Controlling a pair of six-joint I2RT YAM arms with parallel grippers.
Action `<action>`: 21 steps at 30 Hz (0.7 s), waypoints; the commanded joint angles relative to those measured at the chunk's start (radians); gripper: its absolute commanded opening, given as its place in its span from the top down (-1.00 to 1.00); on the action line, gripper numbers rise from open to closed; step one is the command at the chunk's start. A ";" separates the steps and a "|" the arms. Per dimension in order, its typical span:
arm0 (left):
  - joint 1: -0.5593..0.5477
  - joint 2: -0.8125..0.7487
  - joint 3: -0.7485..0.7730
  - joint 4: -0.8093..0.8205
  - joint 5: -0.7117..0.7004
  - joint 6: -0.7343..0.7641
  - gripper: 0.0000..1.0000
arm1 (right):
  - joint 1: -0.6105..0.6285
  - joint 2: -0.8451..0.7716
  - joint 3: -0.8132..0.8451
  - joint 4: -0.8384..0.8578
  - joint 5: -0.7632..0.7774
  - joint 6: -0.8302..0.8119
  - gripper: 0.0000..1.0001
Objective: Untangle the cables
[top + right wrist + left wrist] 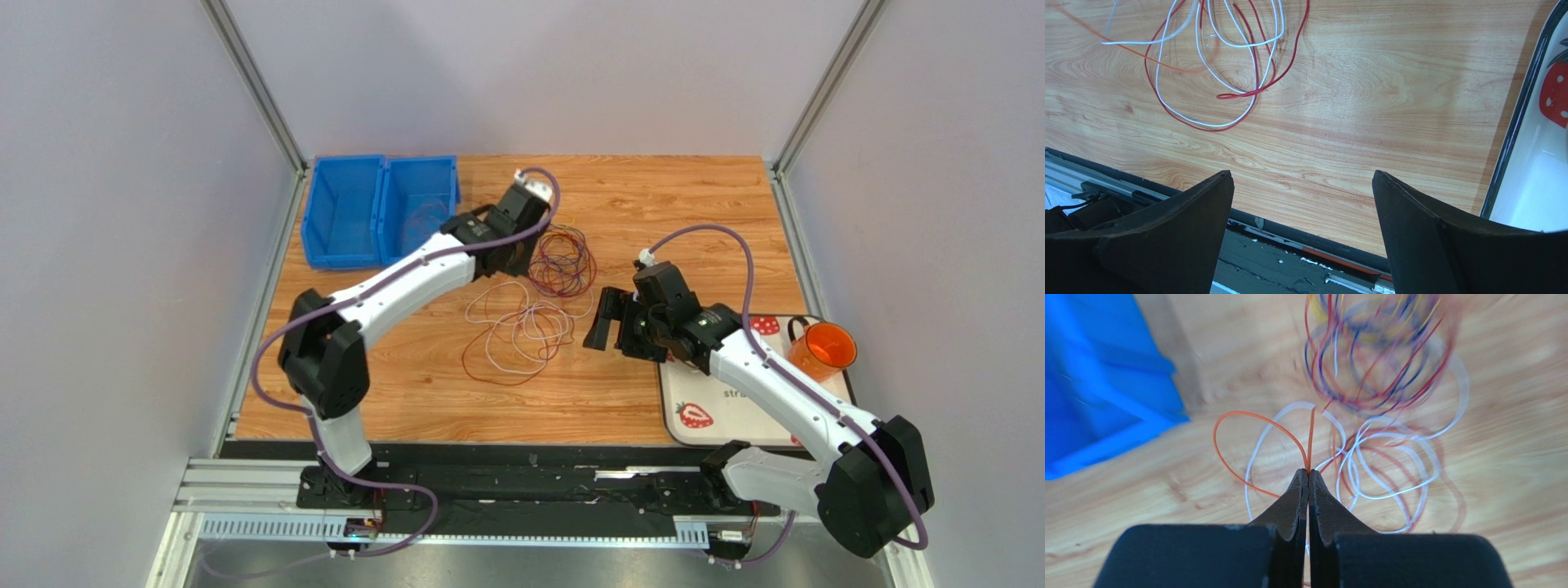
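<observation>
A: Where do the cables [540,294] lie?

B: Mid-table [687,208], in 2 groups just beside each other. A dense bundle [562,260] of red, purple, yellow and dark loops sits farther back. Looser white and red loops [521,333] are spread flat nearer the arms.

A: Is anything gripped?

B: Yes, 1 orange cable [1311,441]. The left tool [1309,473] has its tips pressed together on it. From the pinch the wire arches out to the left in a thin loop over the white ones. The wrist view is blurred toward the bundle.

A: And the other side?

B: The right tool [1301,174] has its 2 fingers standing wide apart with nothing between them. It hovers over bare wood, to the right of the white and red loops and apart from them.

A: What is around all that?

B: 2 blue bins [380,208] stand at the back left corner. A strawberry-print tray [748,417] lies at the right edge, beside the right arm. An orange cup [822,347] stands at its far end.
</observation>
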 commanded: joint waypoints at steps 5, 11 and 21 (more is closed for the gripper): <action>0.007 -0.231 0.483 -0.228 0.029 0.044 1.00 | 0.003 -0.024 0.014 0.032 -0.016 0.006 -0.75; 0.007 -0.259 0.731 -0.213 0.108 0.075 1.00 | 0.003 -0.037 0.015 0.032 -0.024 0.017 -0.76; 0.009 -0.372 0.232 -0.082 0.057 0.000 1.00 | 0.003 -0.062 -0.009 0.024 -0.021 0.017 -0.76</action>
